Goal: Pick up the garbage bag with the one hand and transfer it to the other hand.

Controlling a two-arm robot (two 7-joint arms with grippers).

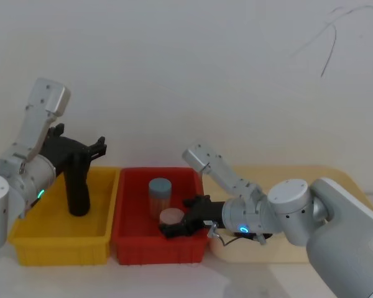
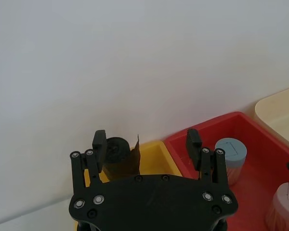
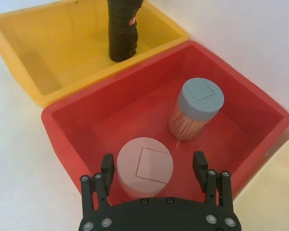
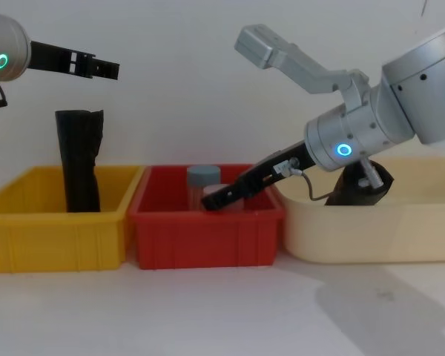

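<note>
- The left pincer (image 1: 99, 148), on the arm with the green-teal ring, hangs in the air to the left of the red bin (image 1: 161, 251) and higher than it. Its two slim black fingers are spread apart and hold nothing.
- The garbage bag (image 1: 78, 186) stands upright just below that pincer, left of the red bin. In the chest view its top is a little below the fingers and clear of them. In the left wrist view the top of the roll, with a loose flap, lies close by one finger (image 2: 99, 144), and I cannot tell if they touch.
- The right wrist view shows a red-and-white label on the side of the roll.
- The roll's base rests in the yellow bin (image 1: 59, 251), which sits against the left wall of the red bin.
- The right pincer (image 1: 168, 228), on the arm with the blue ring, reaches down into the red bin from its right side. Its fingers are apart and grip nothing.
- A pink-lidded jar (image 3: 144, 166) stands in the red bin, between and just beyond those fingers.
- A blue-lidded jar (image 3: 197, 108) stands farther back in the red bin.
- A cream tub (image 4: 371, 230) sits against the right side of the red bin, with a dark object (image 4: 352, 189) inside, partly hidden by the right arm.
- All three containers rest on the white worktop (image 4: 222, 311).
</note>
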